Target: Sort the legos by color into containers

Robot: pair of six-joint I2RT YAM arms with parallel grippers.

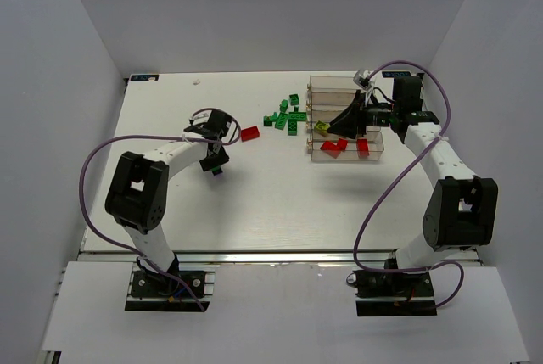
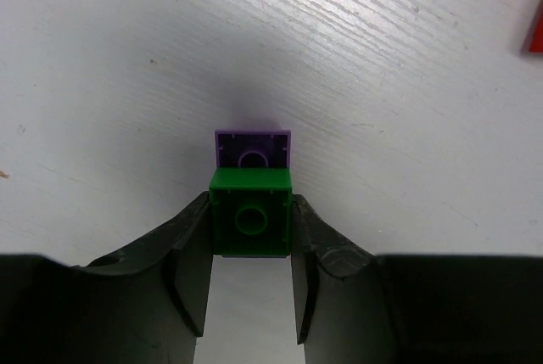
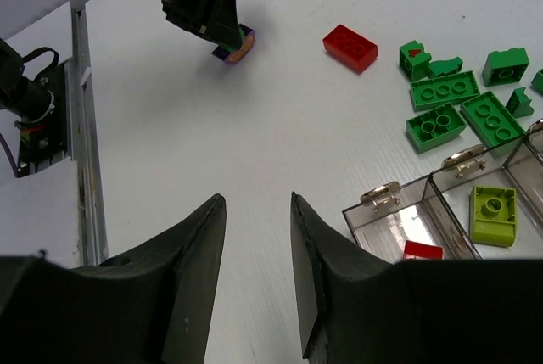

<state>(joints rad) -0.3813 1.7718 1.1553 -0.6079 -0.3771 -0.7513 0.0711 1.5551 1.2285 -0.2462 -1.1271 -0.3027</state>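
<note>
My left gripper point(image 1: 214, 165) is low over the table at centre left, shut on a dark green brick point(image 2: 251, 215). A purple brick point(image 2: 253, 148) sits tight against that brick's far side; I cannot tell if they are joined. My right gripper point(image 3: 257, 201) is open and empty, hovering at the near left end of the clear containers point(image 1: 344, 82). Red bricks point(image 1: 333, 148) lie in the nearest bin, and a yellow-green brick point(image 3: 493, 214) lies in the one beside it. Several green bricks point(image 1: 288, 116) and one red brick point(image 1: 249, 133) lie loose on the table.
The loose green bricks point(image 3: 450, 101) lie just left of the containers' point(image 3: 399, 203) open ends, with the loose red brick point(image 3: 350, 47) further left, near the left gripper point(image 3: 227, 37). White walls enclose the table at the back and both sides.
</note>
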